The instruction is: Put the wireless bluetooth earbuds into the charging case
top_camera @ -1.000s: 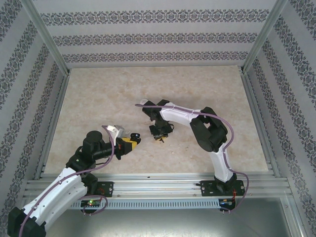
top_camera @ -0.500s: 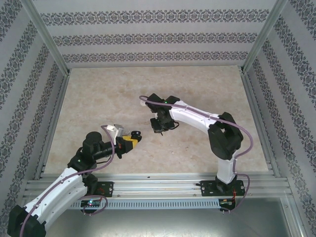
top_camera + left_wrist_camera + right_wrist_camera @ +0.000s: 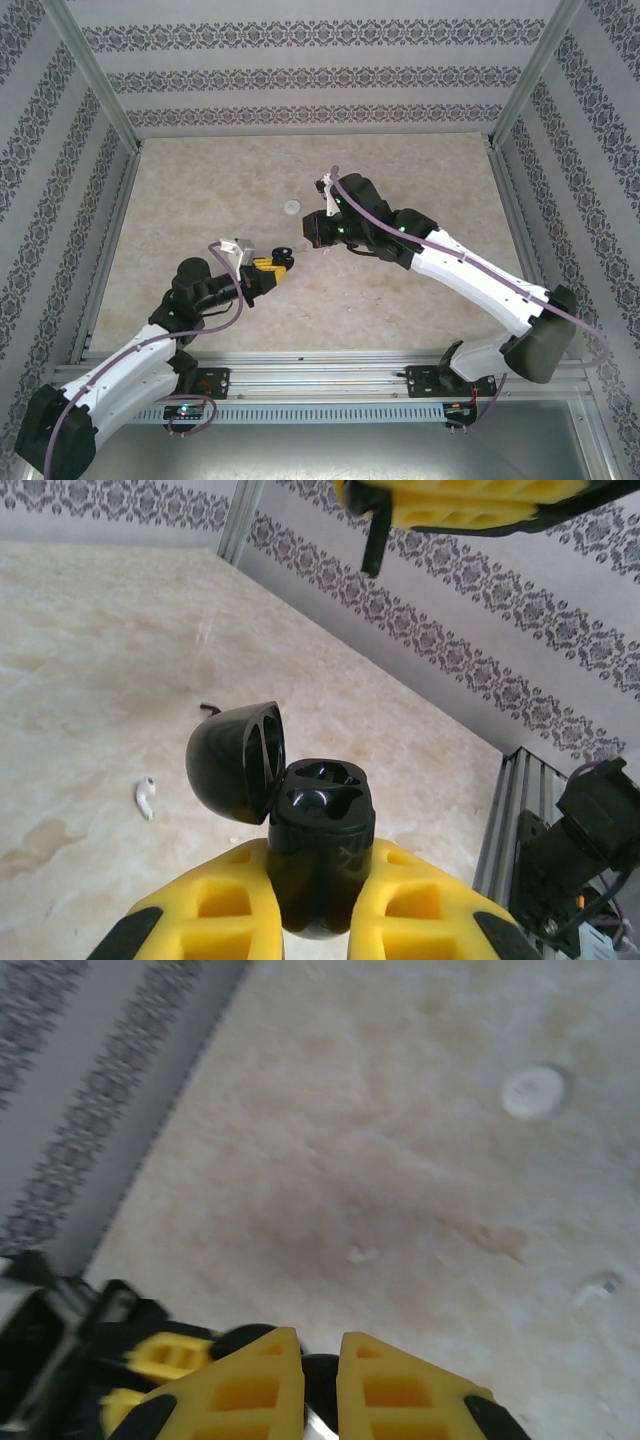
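**Left wrist view: case held open, black earbud poised above it**

Left wrist view puts the glossy black rounded plastic charging case [image 3: 320, 815] at lower centre, clamped between the yellow fingers of the left gripper [image 3: 320, 860]; its hinged lid [image 3: 237, 760] is swung open to the left, and both wells look empty, though they are dark. At the top edge of that frame the right gripper [image 3: 470, 505] hangs over the case with its jaws pressed together; a thin dark piece juts from its tips, which I judge to be a small black stemmed earbud [image 3: 374, 540]. Top external view shows the two grippers near each other at frame centre, above the beige marbled tabletop [image 3: 200, 200].

The step in hand looks like the carry to the case. The next move calls for lining the stem up with one well and lowering gently before letting go; the left arm should hold the case steady.

A small white stemmed earbud [image 3: 146, 798] lies on the table at middle left, apart from the case. In the right wrist view a white round disc [image 3: 535, 1090] sits at upper right. No brand, label or writing can be read.
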Robot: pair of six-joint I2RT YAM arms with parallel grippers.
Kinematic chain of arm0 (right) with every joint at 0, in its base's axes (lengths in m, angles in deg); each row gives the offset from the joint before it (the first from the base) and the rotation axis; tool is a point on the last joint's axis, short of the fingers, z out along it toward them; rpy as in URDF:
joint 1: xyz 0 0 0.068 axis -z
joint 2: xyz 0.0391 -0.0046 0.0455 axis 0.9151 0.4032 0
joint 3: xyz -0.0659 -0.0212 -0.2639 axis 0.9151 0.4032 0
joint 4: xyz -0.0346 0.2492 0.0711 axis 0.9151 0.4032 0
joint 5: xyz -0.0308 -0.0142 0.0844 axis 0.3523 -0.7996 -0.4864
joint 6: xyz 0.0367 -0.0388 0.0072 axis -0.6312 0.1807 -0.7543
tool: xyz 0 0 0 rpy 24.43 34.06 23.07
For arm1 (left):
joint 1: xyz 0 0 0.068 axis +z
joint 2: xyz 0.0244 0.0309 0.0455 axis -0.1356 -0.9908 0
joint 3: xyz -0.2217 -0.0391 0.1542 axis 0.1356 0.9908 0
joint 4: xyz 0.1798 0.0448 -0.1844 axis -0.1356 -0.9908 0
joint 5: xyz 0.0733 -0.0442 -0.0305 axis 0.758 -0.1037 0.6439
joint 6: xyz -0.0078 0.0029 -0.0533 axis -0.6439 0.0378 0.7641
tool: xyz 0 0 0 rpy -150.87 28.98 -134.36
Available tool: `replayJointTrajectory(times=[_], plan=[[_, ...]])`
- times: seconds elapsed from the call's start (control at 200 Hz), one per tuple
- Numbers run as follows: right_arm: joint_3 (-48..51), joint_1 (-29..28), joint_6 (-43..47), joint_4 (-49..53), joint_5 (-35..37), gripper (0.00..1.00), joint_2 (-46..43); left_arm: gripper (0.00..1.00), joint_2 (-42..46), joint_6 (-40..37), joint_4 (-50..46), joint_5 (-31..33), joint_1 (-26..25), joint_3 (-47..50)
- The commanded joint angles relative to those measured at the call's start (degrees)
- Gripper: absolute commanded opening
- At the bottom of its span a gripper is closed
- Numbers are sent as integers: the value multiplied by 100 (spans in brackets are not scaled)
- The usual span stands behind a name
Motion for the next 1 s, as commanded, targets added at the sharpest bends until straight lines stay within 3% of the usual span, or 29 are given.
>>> replayJointTrajectory(times=[0.0, 0.32, 0.994], plan=[[154, -178, -140, -873, -212, 11, -89, 0, -196, -91, 899, -133, 30, -312], [426, -381, -386, -1561, -325, 10, -168, 0, -378, 196, 1713, -205, 31, -333], [548, -381, -415, -1371, -366, 9, -406, 0, -401, 220, 1834, -189, 31, -464]])
